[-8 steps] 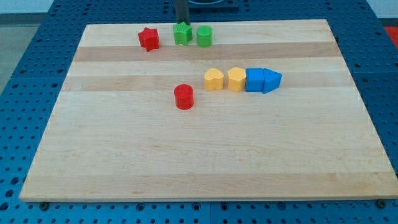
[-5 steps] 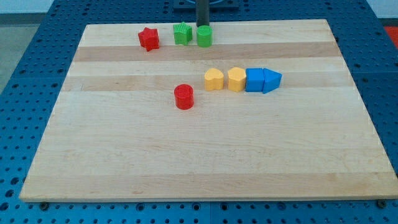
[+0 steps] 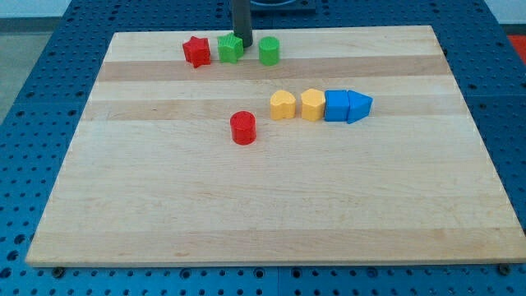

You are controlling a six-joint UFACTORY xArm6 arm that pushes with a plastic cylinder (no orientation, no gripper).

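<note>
Basically, going left to right along the upper strip of the wooden board (image 3: 271, 205): red star block (image 3: 196, 51) is sitting at the upper left, green star block (image 3: 230, 48) is sitting just beside it, then my tip (image 3: 244, 45) is pressing at that green block's right edge, touching or nearly so, hard to tell, then green cylinder (image 3: 269, 50) is standing near on the tip's right, a small gap apart. No gripper on this rig, just a bare rod, so nothing is being clasped or released. Mid-board: red cylinder (image 3: 243, 128) is standing alone, lower left of a row; yellow block (image 3: 283, 105) and second yellow block (image 3: 312, 105) are sitting close together, blue cube (image 3: 336, 106) is touching the second yellow one, blue wedge-like block (image 3: 359, 106) is touching the cube. Judging handling: blocks are looking like small rigid plastic, light, sliding easily on smooth wood; pushing off-centre is likely spinning them, so contact at mid-face is looking safest
</note>
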